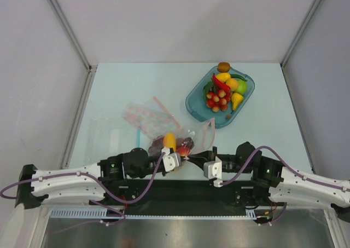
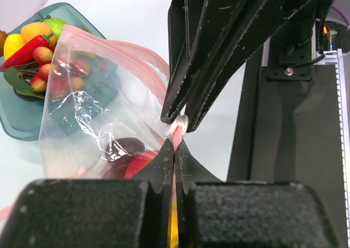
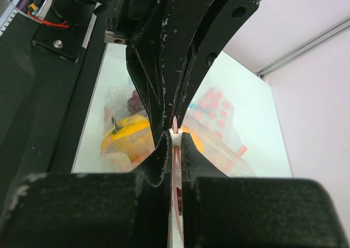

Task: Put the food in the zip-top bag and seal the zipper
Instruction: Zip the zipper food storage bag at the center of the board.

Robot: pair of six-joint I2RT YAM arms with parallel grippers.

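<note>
- Top view: zip-top bag [image 1: 194, 138] sits at the middle of the tabletop [image 1: 120, 84] near edge, just ahead of the arm bases.
- Yellow pepper [image 1: 170, 140], red fruit [image 1: 185, 147] and grape bunch [image 1: 157, 145] show through its plastic.
- Left tool [image 1: 189, 157] and right tool [image 1: 200, 155] meet tip to tip at the bag's near side.
- More food [image 1: 223, 92] is heaped in the teal dish [image 1: 192, 104] toward the far right corner.
- A dotted bag [image 1: 143, 116] lies flat, farther from the arms and to the left.
- Left wrist: left tool is clenched on the pink zipper [image 2: 139, 55]. Right tool comes from above, clenched on the same strip just beyond. Red fruit and a dark round fruit sit low in the bag.
- Right wrist: right tool pinches the strip, with the left tool clamped opposite, tips nearly touching. The pepper shows behind through the plastic.
</note>
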